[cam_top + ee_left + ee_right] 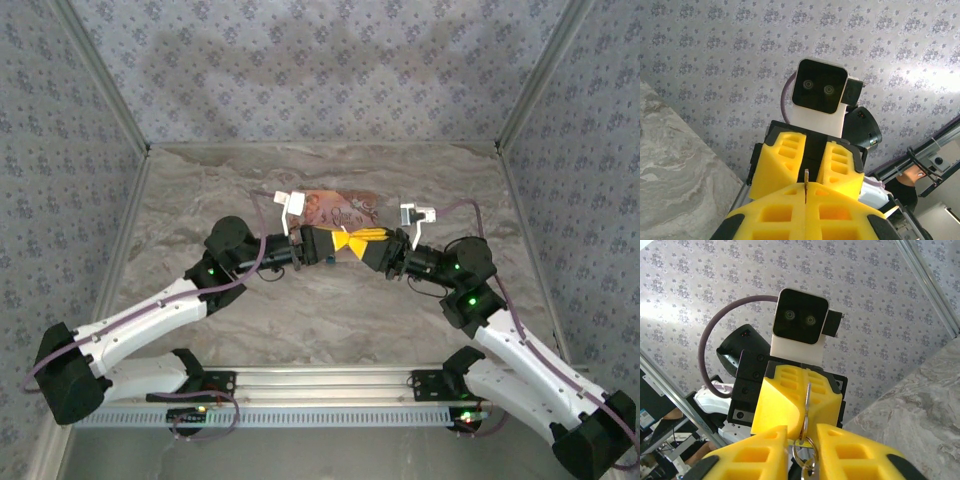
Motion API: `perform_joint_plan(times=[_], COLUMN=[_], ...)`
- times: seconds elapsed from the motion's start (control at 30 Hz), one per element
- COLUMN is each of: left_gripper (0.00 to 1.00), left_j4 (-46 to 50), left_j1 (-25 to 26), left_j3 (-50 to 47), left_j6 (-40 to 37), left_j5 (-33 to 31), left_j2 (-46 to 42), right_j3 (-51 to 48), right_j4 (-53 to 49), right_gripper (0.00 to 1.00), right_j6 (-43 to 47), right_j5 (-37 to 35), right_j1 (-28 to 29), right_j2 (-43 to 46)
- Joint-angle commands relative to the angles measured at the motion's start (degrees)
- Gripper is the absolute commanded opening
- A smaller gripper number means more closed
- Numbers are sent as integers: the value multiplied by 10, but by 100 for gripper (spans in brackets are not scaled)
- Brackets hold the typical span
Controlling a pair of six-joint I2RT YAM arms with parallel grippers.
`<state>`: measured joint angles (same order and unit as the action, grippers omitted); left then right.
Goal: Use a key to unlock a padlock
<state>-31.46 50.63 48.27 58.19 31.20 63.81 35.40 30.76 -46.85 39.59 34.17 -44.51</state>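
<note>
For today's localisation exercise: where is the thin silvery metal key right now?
In the right wrist view the key stands edge-on, pinched in the yellow tips of the left gripper, facing the right gripper; mid-table, beside the flat pink printed box.

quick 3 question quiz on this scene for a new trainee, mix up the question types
1. True or false: the left gripper and right gripper meet tip to tip above the table.
2. Which lies on the table just beyond the grippers? A pink box, B bowl, C towel.
3. Fill in: in the right wrist view, the key runs along the seam between the left gripper's ___ fingers.

Key: 1 true; 2 A; 3 yellow.
</note>
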Motion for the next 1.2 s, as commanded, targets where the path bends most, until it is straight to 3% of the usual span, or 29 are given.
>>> perform_joint_plan(times=[0.0,0.23,0.33,0.4,0.63,0.83,0.97,1.07,1.17], left_gripper=[0,0,5,17,42,51,60,60,63], left_j4=[-21,-22,-3,17,66,115,167,192,211], left_j1=[-3,-3,-3,-4,-15,-22,-22,-21,-21], left_j3=[2,0,0,-2,-15,-16,-2,7,17], left_j6=[-1,-1,-11,-20,-30,-38,-44,-46,-42], left_j5=[-18,-20,-31,-43,-77,-98,-117,-125,-128], left_j2=[-9,-12,-22,-33,-67,-84,-83,-77,-67], right_j3=[6,18,33,41,62,78,104,130,161], right_j4=[-4,-32,-74,-108,-192,-250,-329,-390,-458], right_gripper=[15,0,0,0,0,0,0,0,0], right_j6=[5,25,50,70,131,176,243,311,378], right_j5=[16,10,7,-2,-31,-50,-92,-138,-231], right_j1=[9,12,12,13,14,15,21,33,66], right_j2=[5,5,7,13,26,34,36,35,25])
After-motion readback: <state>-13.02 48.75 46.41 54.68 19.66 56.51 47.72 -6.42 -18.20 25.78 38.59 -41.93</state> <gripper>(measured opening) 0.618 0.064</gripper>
